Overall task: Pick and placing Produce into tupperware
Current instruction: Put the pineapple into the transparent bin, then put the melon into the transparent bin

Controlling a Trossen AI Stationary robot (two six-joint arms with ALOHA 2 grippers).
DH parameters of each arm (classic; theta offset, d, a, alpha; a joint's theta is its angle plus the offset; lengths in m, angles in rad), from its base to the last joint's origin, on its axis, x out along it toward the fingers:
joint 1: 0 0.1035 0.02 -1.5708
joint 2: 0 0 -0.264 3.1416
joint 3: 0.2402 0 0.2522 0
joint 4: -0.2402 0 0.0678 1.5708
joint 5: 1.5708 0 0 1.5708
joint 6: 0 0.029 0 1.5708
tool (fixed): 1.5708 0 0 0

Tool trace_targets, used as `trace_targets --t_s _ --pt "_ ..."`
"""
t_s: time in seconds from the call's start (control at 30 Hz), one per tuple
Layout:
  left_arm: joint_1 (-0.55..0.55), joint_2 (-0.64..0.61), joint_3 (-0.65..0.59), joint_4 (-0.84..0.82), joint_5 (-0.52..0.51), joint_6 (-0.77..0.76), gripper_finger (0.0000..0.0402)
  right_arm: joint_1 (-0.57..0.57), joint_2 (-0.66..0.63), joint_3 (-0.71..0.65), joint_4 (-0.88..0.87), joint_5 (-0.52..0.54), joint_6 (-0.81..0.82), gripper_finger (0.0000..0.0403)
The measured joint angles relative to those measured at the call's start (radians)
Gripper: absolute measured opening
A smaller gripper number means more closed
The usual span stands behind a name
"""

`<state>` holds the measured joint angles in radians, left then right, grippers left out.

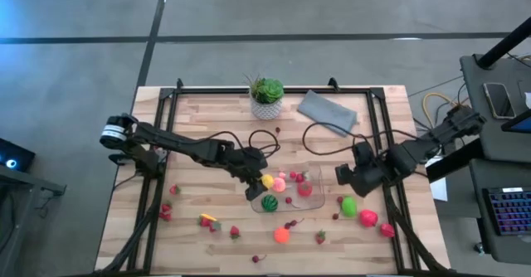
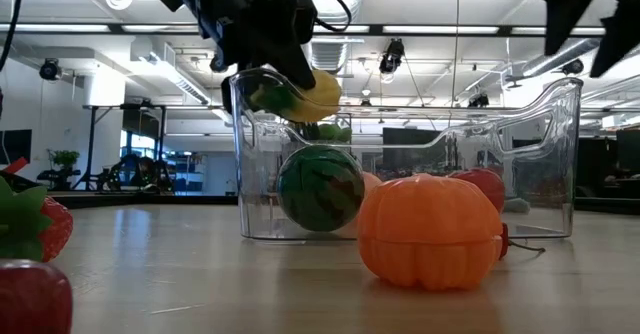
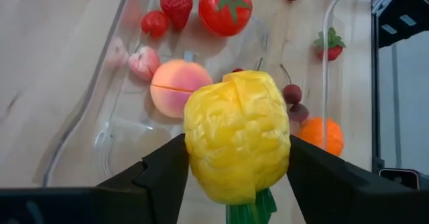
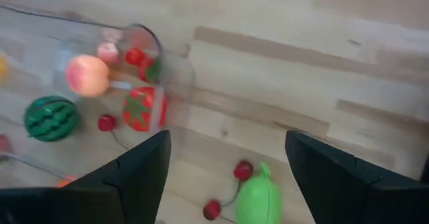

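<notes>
Above the tupperware [image 1: 286,190], the left gripper [image 3: 236,177] clamps a yellow pineapple [image 3: 236,143] between both fingers. The right gripper [image 4: 228,174] hovers nearby with fingers spread, holding nothing. No legible writing appears on any item.

Left arm [image 1: 187,148]: dark, slim, jointed links; white band with dark marking near the base end; black cable looping off the wrist.
Right arm [image 1: 415,151]: dark, bulkier segments; blocky black wrist housing.
Left fingers [image 3: 154,177]: matte black, flat, wedge-shaped, smooth faces.
Right fingers [image 4: 137,174]: matte black, broad, tapering plates with angular edges.
Low view: black silhouettes of both wrists, thin black cable arcing beside the left one.
</notes>
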<state>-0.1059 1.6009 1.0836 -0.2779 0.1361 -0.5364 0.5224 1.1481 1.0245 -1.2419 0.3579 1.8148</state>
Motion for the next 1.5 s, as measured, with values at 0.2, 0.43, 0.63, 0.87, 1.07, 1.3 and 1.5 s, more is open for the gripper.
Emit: trace_targets --t_s 0.2,0.43,0.63,0.87,1.07,1.3,1.5 --pt "0.001 0.0 0.0 0.0 -0.027 0.003 0.0283 0.039 0.0 -0.044 0.022 -0.078 0.006 0.0288" --pt "0.007 -0.014 0.0 -0.002 -0.034 0.027 0.033 0.044 0.0 -0.063 0.085 -0.224 -0.171 0.0297" --pt "0.008 -0.09 0.0 -0.001 -0.04 0.08 0.0331 0.049 0.0 -0.097 0.121 -0.325 -0.27 0.0289" --pt "0.008 -0.192 -0.002 -0.002 -0.059 0.072 0.0331 0.059 0.0 -0.144 0.136 -0.441 -0.221 0.0285" --pt "0.008 -0.263 -0.002 -0.033 -0.18 0.072 0.0331 0.082 0.0 -0.23 0.265 -0.436 -0.107 0.0313" --pt "0.008 -0.294 -0.002 -0.075 -0.229 0.071 0.0331 0.101 0.01 -0.298 0.365 -0.436 -0.06 0.0359" --pt "0.008 -0.293 -0.004 -0.078 -0.23 0.071 0.0331 0.102 0.06 -0.331 0.373 -0.436 -0.062 0.0365"
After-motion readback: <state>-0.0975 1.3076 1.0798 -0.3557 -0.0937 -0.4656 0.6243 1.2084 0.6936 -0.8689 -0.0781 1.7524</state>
